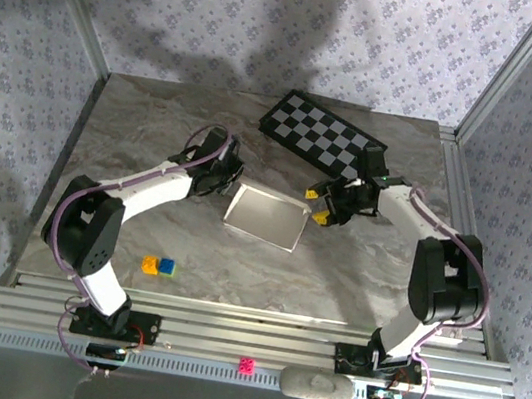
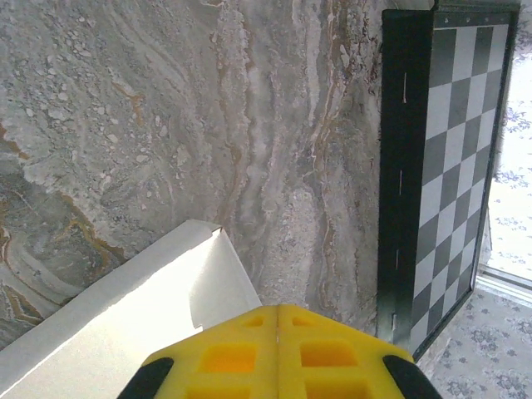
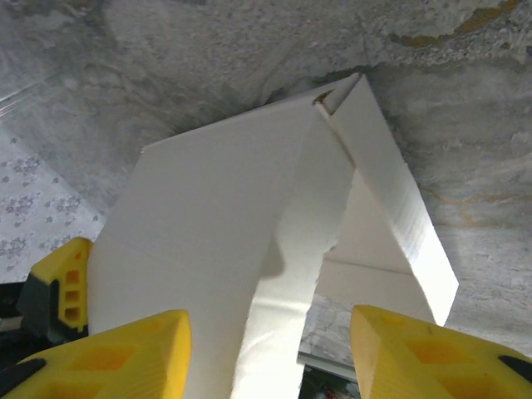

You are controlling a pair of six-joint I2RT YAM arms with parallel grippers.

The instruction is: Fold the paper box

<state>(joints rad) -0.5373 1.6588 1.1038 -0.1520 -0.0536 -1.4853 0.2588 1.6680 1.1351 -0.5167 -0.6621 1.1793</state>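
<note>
The paper box (image 1: 265, 216) is a shallow white tray lying mid-table. My left gripper (image 1: 232, 176) is shut with nothing in it, hovering at the box's far left corner. In the left wrist view its yellow fingers (image 2: 277, 309) are pressed together just over that corner of the box (image 2: 108, 324). My right gripper (image 1: 320, 211) is at the box's right side. In the right wrist view the jaws (image 3: 270, 332) stand apart, straddling a raised white wall of the box (image 3: 208, 233) without pinching it.
A black-and-white chessboard (image 1: 322, 135) lies at the back, just behind the right arm, and also runs along the right of the left wrist view (image 2: 453, 166). Small yellow and blue blocks (image 1: 158, 266) sit front left. A pink cube (image 1: 246, 364) rests on the front rail.
</note>
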